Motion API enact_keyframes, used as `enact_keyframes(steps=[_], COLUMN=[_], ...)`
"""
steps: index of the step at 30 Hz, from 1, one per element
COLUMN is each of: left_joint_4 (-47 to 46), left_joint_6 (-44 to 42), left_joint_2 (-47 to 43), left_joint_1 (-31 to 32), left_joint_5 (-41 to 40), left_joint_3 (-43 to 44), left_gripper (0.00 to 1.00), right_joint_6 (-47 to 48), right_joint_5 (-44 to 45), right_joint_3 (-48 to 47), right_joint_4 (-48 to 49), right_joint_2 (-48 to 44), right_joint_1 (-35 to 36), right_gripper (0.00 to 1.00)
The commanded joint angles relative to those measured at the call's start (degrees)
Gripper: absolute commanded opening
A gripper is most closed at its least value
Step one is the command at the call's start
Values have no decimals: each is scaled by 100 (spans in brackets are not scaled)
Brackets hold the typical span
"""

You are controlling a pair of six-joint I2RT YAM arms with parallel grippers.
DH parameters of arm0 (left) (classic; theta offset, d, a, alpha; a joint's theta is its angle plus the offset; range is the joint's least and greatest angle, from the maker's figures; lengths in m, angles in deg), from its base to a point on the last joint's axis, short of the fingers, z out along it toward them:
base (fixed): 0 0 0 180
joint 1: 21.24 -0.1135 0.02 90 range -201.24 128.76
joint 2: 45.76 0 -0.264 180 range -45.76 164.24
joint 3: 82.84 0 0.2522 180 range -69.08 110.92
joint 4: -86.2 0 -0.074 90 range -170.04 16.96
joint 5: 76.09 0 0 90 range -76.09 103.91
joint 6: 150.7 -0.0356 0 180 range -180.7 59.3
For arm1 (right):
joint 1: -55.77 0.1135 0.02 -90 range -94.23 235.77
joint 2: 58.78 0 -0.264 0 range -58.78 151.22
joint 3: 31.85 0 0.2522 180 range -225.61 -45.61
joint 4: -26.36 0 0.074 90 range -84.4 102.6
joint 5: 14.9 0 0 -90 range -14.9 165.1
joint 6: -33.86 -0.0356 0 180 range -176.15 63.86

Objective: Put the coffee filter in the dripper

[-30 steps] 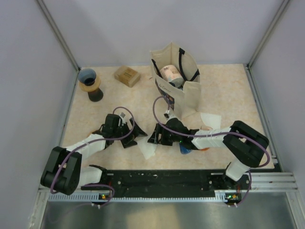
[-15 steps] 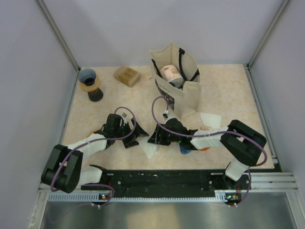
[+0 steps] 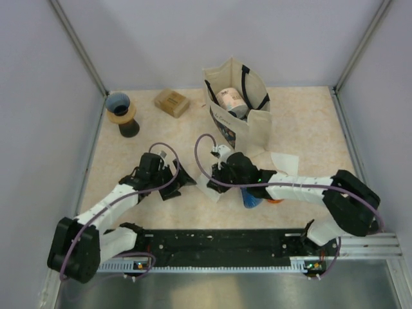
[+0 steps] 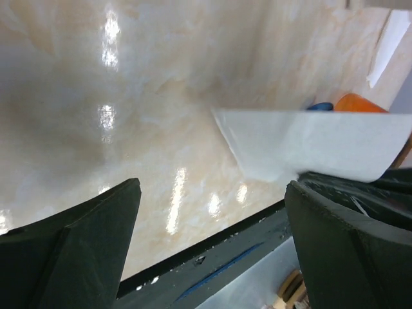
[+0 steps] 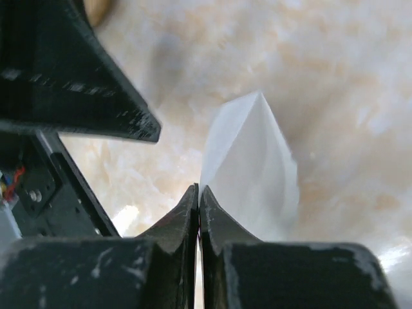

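The white paper coffee filter (image 3: 213,190) hangs by its edge from my right gripper (image 3: 218,178), which is shut on it near the table's middle front. In the right wrist view the jaws pinch the filter (image 5: 254,167) at its left edge, and my right gripper (image 5: 199,190) shows no gap. My left gripper (image 3: 177,181) stands open just left of the filter, nothing between its fingers (image 4: 71,251); the filter (image 4: 309,145) lies beyond its right finger. The dripper (image 3: 120,103), blue on a wooden collar and dark stand, is at the back left, far from both grippers.
A cream tote bag (image 3: 241,109) with a can inside stands at the back centre, a brown box (image 3: 171,102) to its left. Another white paper (image 3: 283,161) lies right of the bag. A blue and orange item (image 3: 252,201) sits under my right arm. A black rail (image 3: 219,241) lines the front edge.
My right gripper closed on the coffee filter and drew it slightly away from the front edge, off its earlier spot. My left gripper stayed open, nearly in place.
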Motion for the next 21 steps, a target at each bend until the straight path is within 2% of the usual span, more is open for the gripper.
enact_keyframes(steps=[1, 6, 9, 15, 21], left_joint_4=[1079, 1265, 1431, 1125, 1256], left_joint_6=[-440, -563, -799, -958, -1353], left_joint_2=[-941, -1381, -1356, -891, -503], left_joint_1=[10, 1, -8, 1, 88], left_joint_5=[-752, -762, -455, 1055, 1857], left_joint_3=[739, 1091, 1442, 1803, 2278], left_gripper=[99, 99, 99, 99, 99], right_joint_6=[3518, 6229, 8345, 10177, 11154], right_joint_5=[-818, -1507, -2253, -2360, -2229], right_joint_3=[-415, 16, -9, -756, -1889], right_joint_4=[-677, -915, -1992, -3741, -5123], right_joint_2=[-957, -1801, -2197, -2243, -1382], right_joint_1=[124, 309, 309, 309, 326], right_gripper=[0, 0, 0, 0, 0])
